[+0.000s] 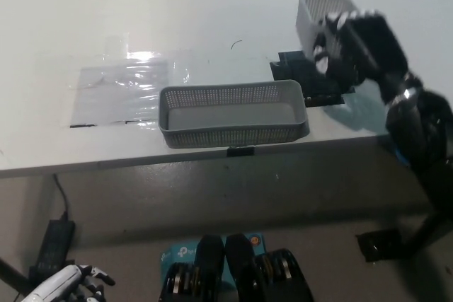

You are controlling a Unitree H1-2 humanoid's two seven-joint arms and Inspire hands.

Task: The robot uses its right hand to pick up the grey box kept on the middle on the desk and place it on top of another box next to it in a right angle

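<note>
Two grey perforated boxes are showing: one (232, 113) is lying on the surface (212, 5), the other (315, 15) is being held up. One clear plastic sheet (120, 90) is lying flat. Two robot hands are showing, one black (357, 44), one white (67, 286).

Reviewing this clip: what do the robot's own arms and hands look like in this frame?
The right robot hand is glossy black with small white patches on the fingers, a silver ring at the wrist, and a bulky black arm behind it. The left robot hand is white with dark joints, only partly visible at the lower left.
</note>
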